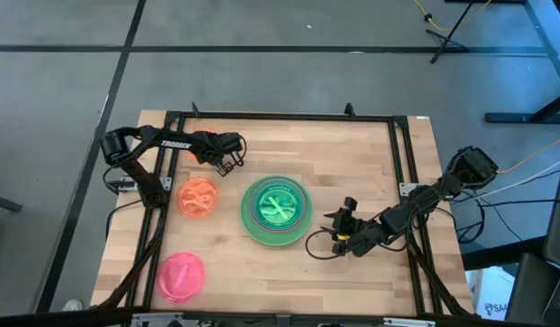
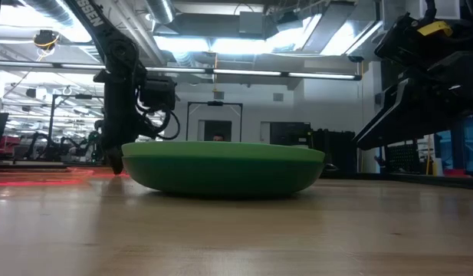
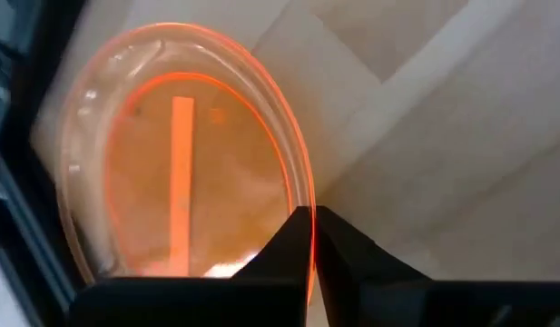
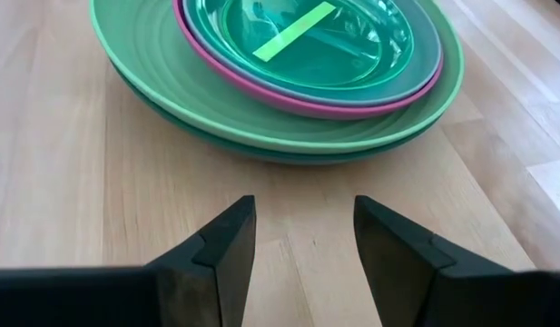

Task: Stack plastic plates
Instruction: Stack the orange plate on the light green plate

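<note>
A stack of plates [image 1: 277,209] [image 2: 221,167] stands mid-table: dark green at the bottom, then light green [image 4: 261,127], magenta, pale blue and translucent green ones. My left gripper [image 1: 227,160] [image 3: 312,263] is at the far left, low over the table, shut on a translucent orange plate [image 3: 184,163]. In the high view only an orange patch [image 1: 191,151] shows beside that arm. Another orange plate [image 1: 198,197] lies flat on the table. My right gripper [image 1: 334,232] [image 4: 302,241] is open, just right of the stack and pointing at it. My left gripper pinches the orange plate's rim [image 3: 309,213] between its two shut fingers. The rest of the plate stretches away from the fingertips toward the table's black left rail. Whether the plate is clear of the table, I cannot tell.
A pink plate [image 1: 181,275] lies near the table's near left corner. Black frame rails [image 1: 280,116] run along the table's far, left and right sides. Bare wood shows at the near middle and the far right.
</note>
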